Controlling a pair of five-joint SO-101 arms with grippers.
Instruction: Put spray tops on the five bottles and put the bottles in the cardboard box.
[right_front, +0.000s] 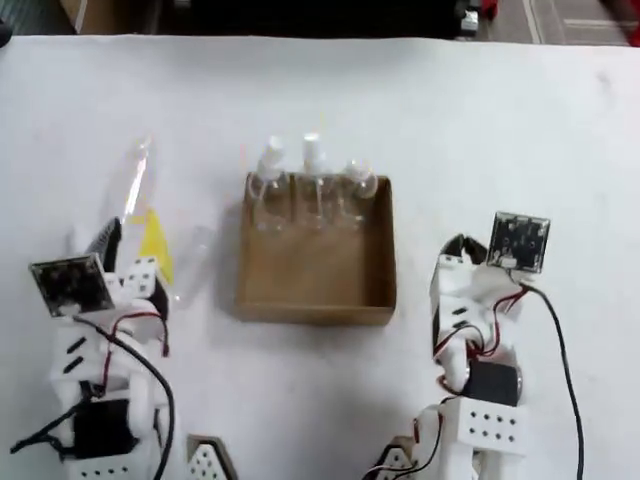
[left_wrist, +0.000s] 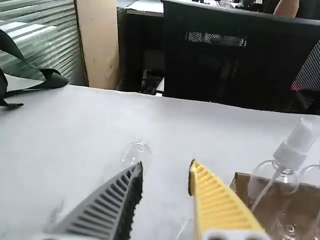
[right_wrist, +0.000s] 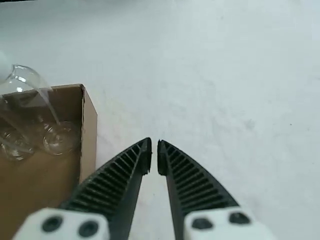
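**Left gripper** (left_wrist: 165, 170): we record it as spread wide. The grey finger (left_wrist: 117, 200) and yellow finger (left_wrist: 215, 205) are well apart, with nothing between them and nothing touched. It sits left of the cardboard box (right_front: 315, 275) and points toward the far side of the table (right_front: 500, 130).

**Right gripper** (right_wrist: 154, 150): the fingers are drawn together, leaving a thin slit at the tips, and it holds nothing. It hangs over bare table just right of the box's right wall.

**Task items:** three bottles with spray tops (right_front: 312, 190) stand in a row against the far wall inside the box. Two more clear bottles lie on their sides left of the box. The near bottle (right_front: 195, 262) is just beside the left wall. The far bottle (right_front: 135, 180) lies further left and further back.

**View comparison:**
- The high view gives us both arms and the whole box layout at once.
- The left wrist view puts the far bottle straight ahead of the open fingers. It also adds one box corner, a sprayer seen side-on, a black strap (left_wrist: 30, 82) on the table and a dark cabinet (left_wrist: 225, 55) behind it.
- The right wrist view shows the box's right wall up close, with the clear bottles against the inside of the box's far wall.
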